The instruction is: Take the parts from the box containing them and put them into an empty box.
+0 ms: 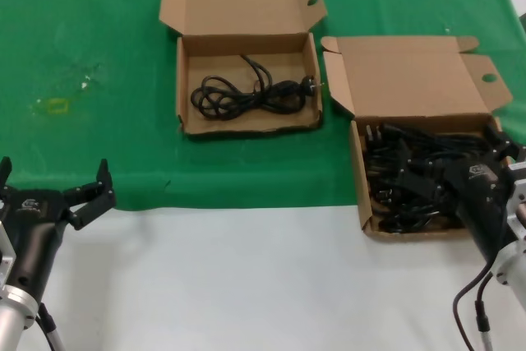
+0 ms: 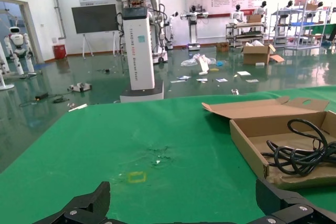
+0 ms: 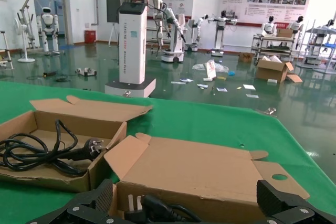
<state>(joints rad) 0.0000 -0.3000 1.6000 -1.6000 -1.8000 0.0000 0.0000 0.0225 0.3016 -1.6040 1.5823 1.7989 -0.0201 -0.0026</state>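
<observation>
One cardboard box (image 1: 359, 172) stands at the right, full of tangled black cords (image 1: 403, 172), its tall lid (image 1: 407, 71) folded back. My right gripper (image 1: 464, 166) is low over its near right part, open, with nothing between the fingers. In the right wrist view a black plug (image 3: 152, 205) lies just ahead of the right gripper (image 3: 191, 209), with the lid (image 3: 210, 177) behind it. The other box (image 1: 182, 80) at centre back holds one coiled cord (image 1: 246, 92). My left gripper (image 1: 53, 168) waits open at the near left, clear of both boxes.
Green cloth (image 1: 99, 22) covers the far table; the near part is white (image 1: 246, 277). A small yellow square mark (image 1: 56, 105) lies on the cloth at the left. In the left wrist view the centre box (image 2: 247, 142) with its cord (image 2: 299, 153) lies off to one side.
</observation>
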